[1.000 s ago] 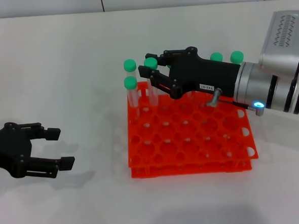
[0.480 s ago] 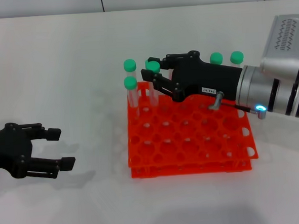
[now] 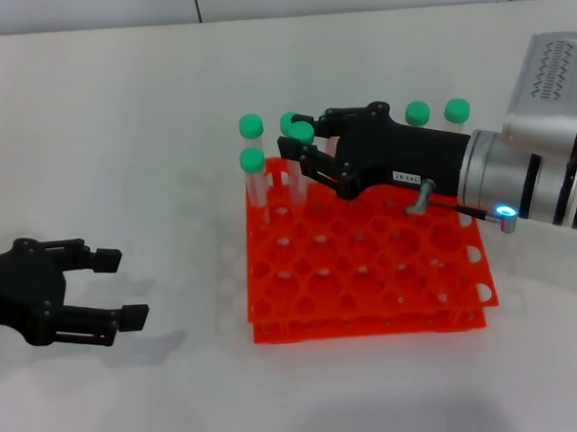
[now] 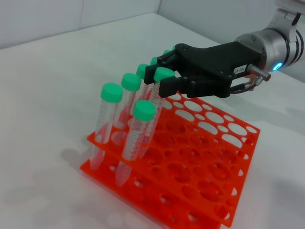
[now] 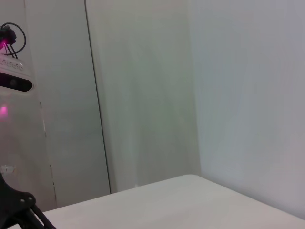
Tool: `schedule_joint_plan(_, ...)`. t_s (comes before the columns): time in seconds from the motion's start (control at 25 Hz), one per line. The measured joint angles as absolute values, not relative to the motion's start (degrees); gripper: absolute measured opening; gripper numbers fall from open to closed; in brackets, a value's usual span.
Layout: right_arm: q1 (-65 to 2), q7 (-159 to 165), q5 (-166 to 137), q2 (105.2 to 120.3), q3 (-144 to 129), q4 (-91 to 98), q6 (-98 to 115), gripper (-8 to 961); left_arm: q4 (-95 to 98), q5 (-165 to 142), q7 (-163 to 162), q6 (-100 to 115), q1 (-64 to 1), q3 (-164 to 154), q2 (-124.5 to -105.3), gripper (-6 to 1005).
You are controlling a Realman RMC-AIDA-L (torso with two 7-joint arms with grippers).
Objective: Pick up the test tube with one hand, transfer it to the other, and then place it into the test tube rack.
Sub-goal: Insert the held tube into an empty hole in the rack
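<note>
My right gripper (image 3: 292,140), black with a white label and a blue light, reaches over the back-left part of the orange-red test tube rack (image 3: 373,314). It is shut on the green-capped test tube (image 3: 302,133), just below the cap. In the left wrist view the right gripper (image 4: 162,73) holds the test tube (image 4: 153,102) upright, with its lower end inside the rack (image 4: 205,191). My left gripper (image 3: 114,285) is open and empty, low over the table well left of the rack.
Other green-capped tubes stand in the rack: three at its back-left corner (image 3: 251,127) (image 3: 252,160) and two at the back right (image 3: 417,113) (image 3: 456,111). The rack's front rows are open holes. The right wrist view shows the wall, the table and part of a black gripper.
My right gripper has moved slightly right and down with the tube, bringing its cap lower over the rack. My left gripper has barely moved.
</note>
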State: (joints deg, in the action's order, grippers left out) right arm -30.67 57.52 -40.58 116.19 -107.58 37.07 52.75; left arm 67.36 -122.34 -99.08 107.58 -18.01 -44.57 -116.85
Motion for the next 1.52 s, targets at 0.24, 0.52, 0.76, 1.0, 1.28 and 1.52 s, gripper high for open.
schedule_joint_plan(0.24,-30.59,57.59,-40.53,116.19,-107.57,36.99,52.67,321,67.29,-122.34,-98.7,107.58,-18.02,-44.56,-116.98,881)
schedule_joint_plan(0.52,-30.51,57.47,-40.51,116.19,-107.49,36.83,52.65,323,67.24,-122.34,-98.65,107.54,-18.01,-44.56,-116.98,881)
schedule_joint_plan(0.76,-30.49,57.6,-40.51,116.19,-107.49,36.72,52.65,325,67.24,-122.34,-98.61,107.5,-18.01,-44.56,-116.98,881)
schedule_joint_plan(1.0,-30.49,57.63,-40.51,116.19,-107.56,36.53,52.63,326,67.24,-122.34,-98.61,107.48,-18.02,-44.56,-116.98,881)
schedule_joint_plan(1.28,-30.54,57.79,-40.51,116.19,-107.58,36.46,52.63,329,67.24,-122.34,-98.55,107.48,-18.06,-44.56,-116.98,881)
schedule_joint_plan(1.52,-30.73,57.83,-40.52,116.19,-107.58,36.39,52.64,330,67.24,-122.34,-98.53,107.48,-18.02,-44.56,-116.98,881)
